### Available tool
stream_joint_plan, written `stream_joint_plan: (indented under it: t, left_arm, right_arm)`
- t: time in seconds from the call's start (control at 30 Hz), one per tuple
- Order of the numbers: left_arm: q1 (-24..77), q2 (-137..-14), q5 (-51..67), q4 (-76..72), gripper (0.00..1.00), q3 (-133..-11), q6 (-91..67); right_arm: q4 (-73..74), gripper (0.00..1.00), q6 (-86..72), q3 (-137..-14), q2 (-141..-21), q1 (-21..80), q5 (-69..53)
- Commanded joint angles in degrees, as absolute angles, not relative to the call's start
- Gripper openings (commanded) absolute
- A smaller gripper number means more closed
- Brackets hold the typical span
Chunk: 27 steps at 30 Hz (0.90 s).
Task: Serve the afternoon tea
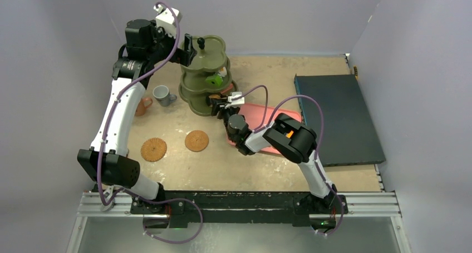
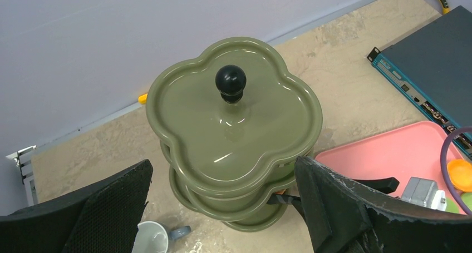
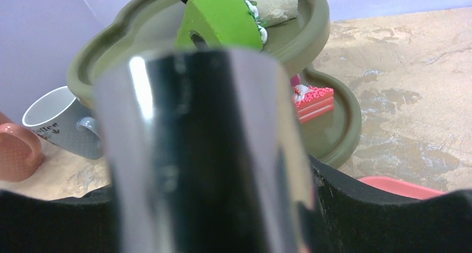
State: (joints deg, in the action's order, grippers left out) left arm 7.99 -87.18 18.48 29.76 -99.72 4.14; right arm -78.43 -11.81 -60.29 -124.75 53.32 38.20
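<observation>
Toward the table's [image 1: 267, 75] near edge, left of centre, two coasters [image 1: 153, 149] are lying bare. Just beyond, the right gripper [image 1: 218, 104] is clamping tongs [image 3: 200, 153], reaching over the pink tray [image 1: 260, 114] toward the stand's [image 2: 183, 97] lower tiers. Nearer the left edge, the terracotta cup [image 1: 143, 105] and grey cup [image 1: 163, 95] are standing off the coasters. The stand is sitting toward the far edge, already carrying a green pastry [image 3: 222, 19] on its middle tier and a pink pastry [image 3: 314, 100] below; its top tier is looking bare. The left gripper [image 2: 222, 167] is hovering above it, fingers spread wide, holding nothing. Pastries seem partly served; the cups are probably waiting for coasters
</observation>
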Motion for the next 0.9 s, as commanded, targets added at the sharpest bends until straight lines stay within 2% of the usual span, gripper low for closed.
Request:
stream_joint_plan:
  t: [0.0,0.23,0.47,0.73,0.87]
  left_arm:
    - [7.56,-85.34,19.6,29.49,1.0,-100.43,4.62]
    - [7.56,-85.07,19.68,29.75,0.99,-100.63,4.89]
    - [7.56,-85.12,19.75,30.01,0.99,-100.7,5.42]
    - [7.56,-84.49,20.39,29.85,0.99,-100.37,5.22]
    - [7.59,-84.46,20.86,29.92,0.99,-100.37,4.99]
  right_arm:
    - [-81.77,0.66,-10.36,-63.82,-125.77,53.5,38.78]
    - [-81.38,0.67,-10.83,-59.85,-120.83,53.56,39.72]
    - [-79.24,0.72,-9.99,-53.15,-110.75,53.63,41.21]
    - [-67.48,0.72,-12.58,-40.58,-94.16,53.53,47.83]
    - [-55.7,0.71,-19.68,-34.14,-84.67,53.57,52.86]
